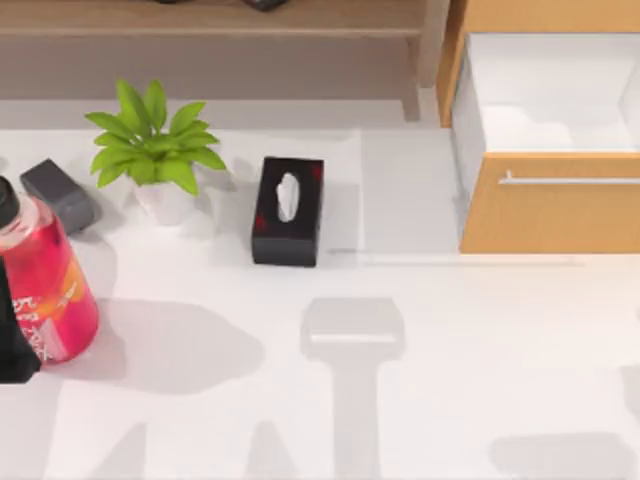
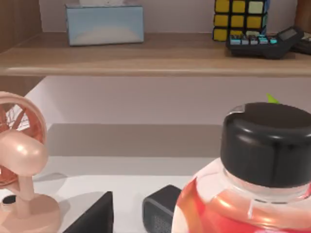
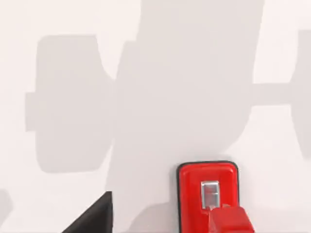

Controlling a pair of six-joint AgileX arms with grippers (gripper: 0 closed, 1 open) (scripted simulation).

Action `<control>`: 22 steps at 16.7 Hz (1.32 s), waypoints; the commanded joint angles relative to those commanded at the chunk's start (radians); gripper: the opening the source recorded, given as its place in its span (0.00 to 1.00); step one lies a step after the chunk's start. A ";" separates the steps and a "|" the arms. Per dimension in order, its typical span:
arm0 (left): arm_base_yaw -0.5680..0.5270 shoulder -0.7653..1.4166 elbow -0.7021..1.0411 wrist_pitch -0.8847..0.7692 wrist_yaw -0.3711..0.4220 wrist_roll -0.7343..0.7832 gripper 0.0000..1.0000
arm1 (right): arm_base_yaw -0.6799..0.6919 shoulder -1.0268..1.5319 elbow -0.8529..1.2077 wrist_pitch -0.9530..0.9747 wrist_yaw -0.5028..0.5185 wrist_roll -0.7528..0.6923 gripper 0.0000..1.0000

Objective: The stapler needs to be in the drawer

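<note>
The red stapler [image 3: 208,194] lies on the white table, seen end-on with its metal plate showing, close beside my right gripper [image 3: 155,228]. One dark finger [image 3: 92,218] stands well off to the side with nothing against it, so the gripper is open. The other finger is hidden. The drawer [image 1: 550,200] is pulled out at the back right, with its white inside bare, an orange-brown front and a silver bar handle [image 1: 570,180]. My left gripper [image 1: 12,345] is parked at the far left edge beside a red bottle, its visible finger [image 2: 92,218] spread wide.
A red bottle with a black cap [image 1: 45,290] stands at the left, a dark grey block [image 1: 58,193] behind it. A potted plant [image 1: 155,150] and a black tissue box [image 1: 288,210] sit mid-table. A wooden shelf [image 2: 146,53] carries a blue box, cube and calculator; a pink fan [image 2: 19,160] stands nearby.
</note>
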 joint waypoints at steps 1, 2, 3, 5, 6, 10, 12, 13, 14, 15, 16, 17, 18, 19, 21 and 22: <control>0.000 0.000 0.000 0.000 0.000 0.000 1.00 | -0.011 0.065 0.035 -0.052 0.000 -0.017 1.00; 0.000 0.000 0.000 0.000 0.000 0.000 1.00 | -0.021 0.125 0.067 -0.100 -0.001 -0.034 1.00; 0.000 0.000 0.000 0.000 0.000 0.000 1.00 | -0.030 0.180 0.097 -0.144 -0.001 -0.048 1.00; 0.000 0.000 0.000 0.000 0.000 0.000 1.00 | -0.045 0.272 0.145 -0.217 -0.001 -0.073 1.00; 0.000 0.000 0.000 0.000 0.000 0.000 1.00 | -0.050 0.306 0.163 -0.244 -0.001 -0.082 1.00; 0.000 0.000 0.000 0.000 0.000 0.000 1.00 | -0.058 0.351 0.188 -0.283 0.000 -0.095 1.00; 0.000 0.000 0.000 0.000 0.000 0.000 1.00 | -0.058 0.351 0.188 -0.283 0.000 -0.095 1.00; 0.000 0.000 0.000 0.000 0.000 0.000 1.00 | -0.054 0.347 0.185 -0.280 0.000 -0.094 1.00; 0.000 0.000 0.000 0.000 0.000 0.000 1.00 | -0.055 0.349 0.182 -0.277 0.000 -0.093 1.00; 0.000 0.000 0.000 0.000 0.000 0.000 1.00 | -0.055 0.355 0.174 -0.265 0.000 -0.092 1.00; 0.000 0.000 0.000 0.000 0.000 0.000 1.00 | -0.055 0.365 0.163 -0.244 0.000 -0.092 1.00; 0.000 0.000 0.000 0.000 0.000 0.000 1.00 | -0.055 0.377 0.148 -0.216 0.000 -0.092 1.00; 0.000 0.000 0.000 0.000 0.000 0.000 1.00 | -0.055 0.391 0.132 -0.186 0.000 -0.091 1.00; 0.000 0.000 0.000 0.000 0.000 0.000 1.00 | -0.055 0.405 0.114 -0.154 0.000 -0.091 1.00; 0.000 0.000 0.000 0.000 0.000 0.000 1.00 | -0.055 0.435 0.078 -0.087 0.000 -0.091 1.00; 0.000 0.000 0.000 0.000 0.000 0.000 1.00 | -0.055 0.448 0.063 -0.058 0.000 -0.090 1.00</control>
